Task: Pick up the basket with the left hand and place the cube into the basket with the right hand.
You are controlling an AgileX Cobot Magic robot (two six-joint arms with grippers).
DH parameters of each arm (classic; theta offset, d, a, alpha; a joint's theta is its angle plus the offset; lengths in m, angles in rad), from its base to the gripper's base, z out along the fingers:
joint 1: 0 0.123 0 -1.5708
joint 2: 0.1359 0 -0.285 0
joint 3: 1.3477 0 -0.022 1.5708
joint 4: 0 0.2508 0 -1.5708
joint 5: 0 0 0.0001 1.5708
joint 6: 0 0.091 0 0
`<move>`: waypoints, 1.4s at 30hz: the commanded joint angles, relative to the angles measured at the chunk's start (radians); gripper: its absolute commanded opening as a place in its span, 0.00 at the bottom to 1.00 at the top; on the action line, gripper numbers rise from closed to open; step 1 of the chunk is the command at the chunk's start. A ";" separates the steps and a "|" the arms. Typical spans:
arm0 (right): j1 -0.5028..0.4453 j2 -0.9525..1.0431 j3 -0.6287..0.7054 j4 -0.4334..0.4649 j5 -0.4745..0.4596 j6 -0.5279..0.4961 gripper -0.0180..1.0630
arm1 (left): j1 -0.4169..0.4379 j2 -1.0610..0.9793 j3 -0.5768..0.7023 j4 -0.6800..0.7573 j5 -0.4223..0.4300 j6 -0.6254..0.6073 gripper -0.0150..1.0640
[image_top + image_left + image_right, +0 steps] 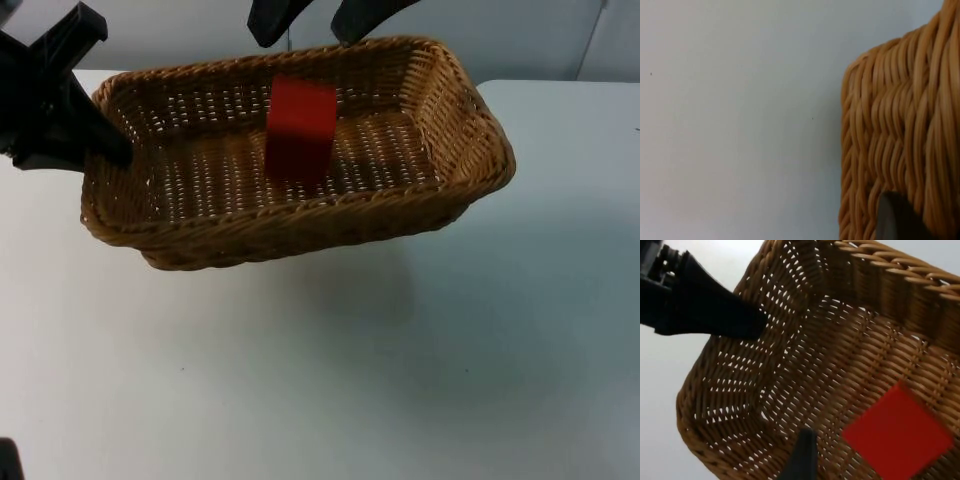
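White table (pixel 330 400) nearest. Above it, wicker basket (pixel 290 165) lifted, tilted; left gripper (pixel 100 140) clamped on its left end wall. Red cube (pixel 299 128) inside basket. Farthest, right gripper (pixel 315 20) over back rim, fingers apart, holding nothing.
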 commanded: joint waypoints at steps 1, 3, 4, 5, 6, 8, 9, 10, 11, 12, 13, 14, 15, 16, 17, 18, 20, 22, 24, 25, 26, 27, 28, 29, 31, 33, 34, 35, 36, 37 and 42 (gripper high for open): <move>0.009 0.014 -0.005 -0.001 0.001 -0.002 0.76 | -0.006 -0.015 -0.011 -0.036 0.013 0.001 0.01; 0.009 0.014 -0.005 -0.003 -0.006 -0.002 0.76 | -0.006 -0.015 -0.011 -0.036 0.013 0.001 0.01; 0.009 0.012 -0.005 -0.010 -0.014 0.000 0.76 | -0.006 -0.015 -0.011 -0.036 0.013 0.001 0.01; 0.009 0.010 -0.007 -0.023 -0.026 0.008 0.76 | -0.006 -0.015 -0.011 -0.036 0.013 0.001 0.01; 0.005 0.003 -0.009 -0.041 -0.031 0.014 0.75 | -0.006 -0.015 -0.011 -0.036 0.013 0.001 0.01; 0.000 -0.001 -0.014 -0.071 -0.033 0.022 0.74 | -0.006 -0.015 -0.011 -0.036 0.011 0.001 0.01; -0.009 -0.009 -0.029 -0.097 -0.028 0.028 0.74 | -0.006 -0.015 -0.011 -0.036 0.011 0.001 0.01; -0.019 -0.018 -0.043 -0.134 -0.016 0.045 0.73 | -0.006 -0.015 -0.011 -0.036 0.011 0.001 0.01; -0.033 -0.027 -0.060 -0.164 0.006 0.058 0.72 | -0.006 -0.015 -0.011 -0.036 0.011 0.001 0.01; -0.051 -0.037 -0.079 -0.186 0.031 0.069 0.71 | -0.006 -0.015 -0.011 -0.036 0.011 0.001 0.01; -0.070 -0.049 -0.094 -0.204 0.046 0.074 0.70 | -0.006 -0.015 -0.011 -0.036 0.011 0.001 0.01; -0.097 -0.063 -0.101 -0.209 0.063 0.076 0.69 | -0.006 -0.015 -0.011 -0.038 0.012 0.001 0.01; -0.097 -0.063 -0.101 -0.209 0.063 0.076 0.69 | -0.006 -0.015 -0.011 -0.038 0.012 0.001 0.01; -0.132 -0.077 -0.106 -0.209 0.070 0.085 0.68 | -0.006 -0.015 -0.011 -0.038 0.012 0.001 0.01; -0.184 -0.100 -0.106 -0.205 0.070 0.094 0.67 | -0.006 -0.015 -0.011 -0.040 0.012 0.001 0.01; -0.184 -0.100 -0.106 -0.205 0.070 0.094 0.67 | -0.006 -0.015 -0.011 -0.040 0.012 0.001 0.01; -0.275 -0.127 -0.106 -0.181 0.070 0.101 0.66 | -0.006 -0.015 -0.011 -0.040 0.012 0.001 0.01; -0.364 -0.149 -0.106 -0.135 0.070 0.101 0.66 | -0.006 -0.015 -0.011 -0.040 0.012 0.001 0.01; -0.413 -0.157 -0.106 -0.100 0.070 0.101 0.66 | -0.006 -0.015 -0.011 -0.040 0.012 0.001 0.01; -0.459 -0.161 -0.106 -0.066 0.070 0.101 0.66 | -0.006 -0.015 -0.011 -0.040 0.012 0.001 0.01; -0.494 -0.165 -0.106 -0.042 0.070 0.101 0.66 | -0.006 -0.015 -0.011 -0.040 0.012 0.001 0.01; -0.533 -0.165 -0.106 -0.024 0.070 0.101 0.66 | -0.006 -0.015 -0.011 -0.040 0.012 0.001 0.01; -0.567 -0.165 -0.106 -0.009 0.070 0.101 0.66 | -0.006 -0.015 -0.011 -0.040 0.012 0.001 0.01; -0.589 -0.163 -0.106 -0.001 0.070 0.101 0.66 | -0.006 -0.015 -0.011 -0.040 0.012 0.001 0.01; -0.610 -0.161 -0.106 0.003 0.070 0.101 0.66 | -0.006 -0.015 -0.011 -0.040 0.012 0.001 0.01; -0.626 -0.159 -0.106 0.003 0.070 0.101 0.66 | -0.006 -0.015 -0.011 -0.040 0.012 0.001 0.01; -0.626 -0.159 -0.106 0.003 0.070 0.101 0.66 | -0.006 -0.015 -0.011 -0.038 0.012 0.001 0.01; -0.626 -0.159 -0.106 0.003 0.070 0.098 0.65 | -0.006 -0.015 -0.011 -0.038 0.012 0.001 0.01; -0.626 -0.159 -0.106 0.003 0.070 0.098 0.65 | -0.006 -0.015 -0.011 -0.038 0.012 0.001 0.01; -0.626 -0.159 -0.106 0.003 0.070 0.098 0.63 | -0.006 -0.015 -0.011 -0.038 0.012 0.001 0.01; -0.626 -0.159 -0.106 0.009 0.070 0.092 0.31 | -0.006 -0.015 -0.011 -0.038 0.012 0.001 0.01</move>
